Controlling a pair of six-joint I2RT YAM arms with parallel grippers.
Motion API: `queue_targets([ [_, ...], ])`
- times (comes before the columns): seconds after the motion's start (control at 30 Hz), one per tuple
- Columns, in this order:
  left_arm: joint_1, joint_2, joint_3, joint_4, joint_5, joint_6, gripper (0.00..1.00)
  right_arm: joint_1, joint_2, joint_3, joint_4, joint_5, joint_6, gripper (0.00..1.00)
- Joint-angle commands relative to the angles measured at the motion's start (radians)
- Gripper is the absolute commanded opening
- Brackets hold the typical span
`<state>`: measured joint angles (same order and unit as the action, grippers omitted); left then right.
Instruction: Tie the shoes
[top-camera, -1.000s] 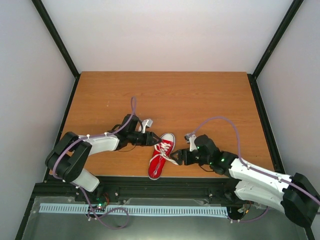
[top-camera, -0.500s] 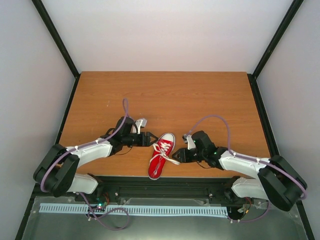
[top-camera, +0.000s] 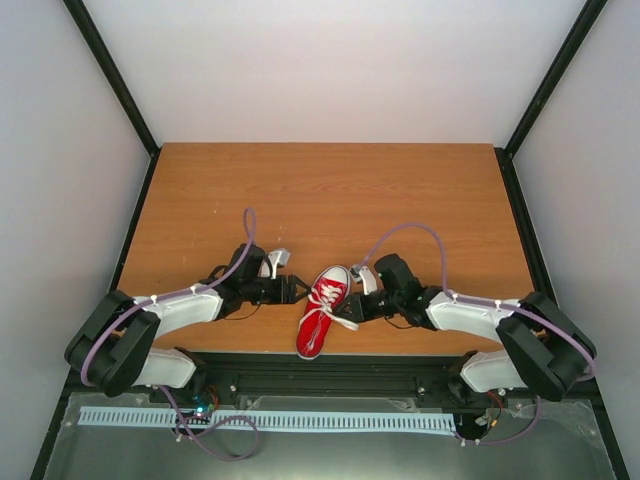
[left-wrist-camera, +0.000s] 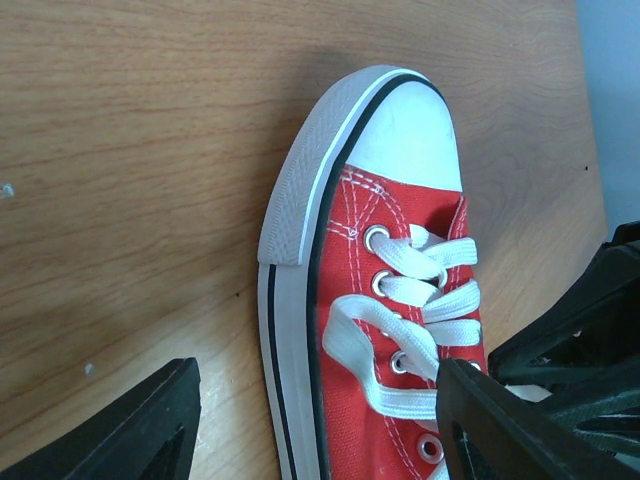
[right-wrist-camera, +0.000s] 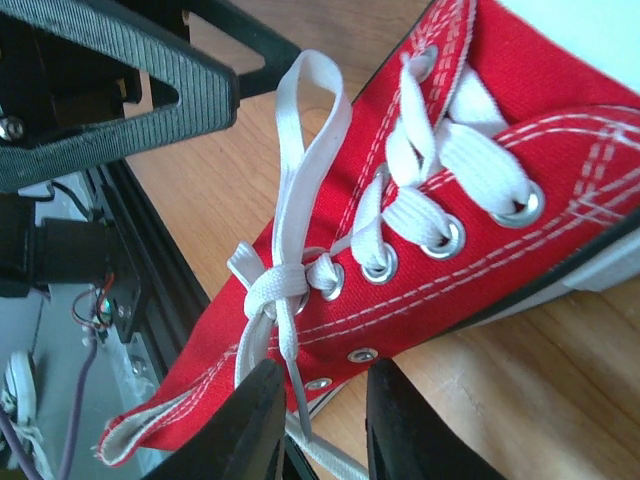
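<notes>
Flanking the red sneaker (top-camera: 324, 308) at bottom centre

It lay near the table's (top-camera: 330, 200) lower edge, toe pointing up-frame. The left gripper (top-camera: 298, 289) stood wide apart beside it. The right gripper (right-wrist-camera: 322, 375) straddled a lace end (right-wrist-camera: 293, 385), nearly together; whether it pinched could not be told.

White-and-black arms (top-camera: 185, 305); purple cables (top-camera: 249, 225); ribbed black pincer fingers (right-wrist-camera: 120, 55)
</notes>
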<state>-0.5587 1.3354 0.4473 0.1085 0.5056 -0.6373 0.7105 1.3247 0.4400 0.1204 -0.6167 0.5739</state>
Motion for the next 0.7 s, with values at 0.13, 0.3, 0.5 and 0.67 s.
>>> queue_targets([
  [0.13,-0.007,-0.016,0.003,0.02,0.008,-0.019,0.66,0.03,0.05,0.042,0.047,-0.013,-0.014,0.15],
  [0.3,-0.007,-0.034,-0.013,0.041,0.005,-0.035,0.67,0.033,0.038,0.036,0.031,0.022,-0.011,0.03],
  [0.5,-0.007,-0.056,-0.019,0.039,-0.002,-0.043,0.69,0.032,-0.016,0.022,-0.029,0.058,-0.023,0.03],
  [0.67,-0.007,-0.054,-0.013,0.049,0.026,-0.035,0.7,0.033,-0.076,-0.007,-0.088,0.098,-0.026,0.03],
])
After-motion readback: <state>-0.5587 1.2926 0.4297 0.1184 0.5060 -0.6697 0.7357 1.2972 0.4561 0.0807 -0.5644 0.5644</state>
